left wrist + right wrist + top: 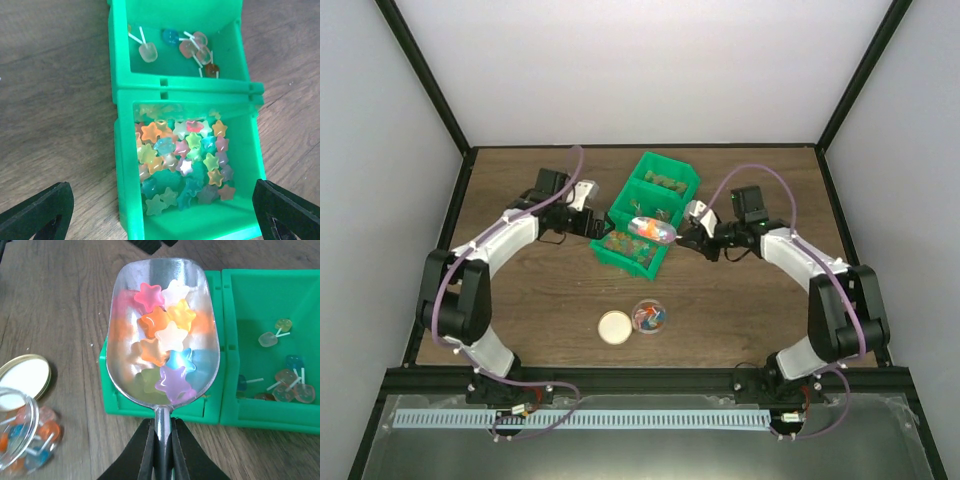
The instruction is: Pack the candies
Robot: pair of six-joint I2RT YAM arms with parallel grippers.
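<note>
The candies (167,347), small star shapes in pink, orange, white, blue and purple, lie heaped in the bowl of a metal scoop (165,267). More of them (182,160) fill the near-end compartment of a green bin (122,150), and the scoop hangs just above that compartment. Its handle is clamped between the narrow jaws of the right gripper (162,450). The next compartment holds a few lollipops (195,47) on white sticks.

The left gripper (161,187) is at the bin's other side with its jaws spread wide, holding nothing. On the bench (540,300), nearer the arm bases and well apart from the bin, stand a clear jar (649,317) with coloured sweets inside and, just beside it, a tan round lid (614,326) lying flat. Nothing lies between the scoop and the jar.

The scoop's long axis runs across the bench: handle toward the right arm, open mouth toward the left arm, bowl facing up and roughly level.
</note>
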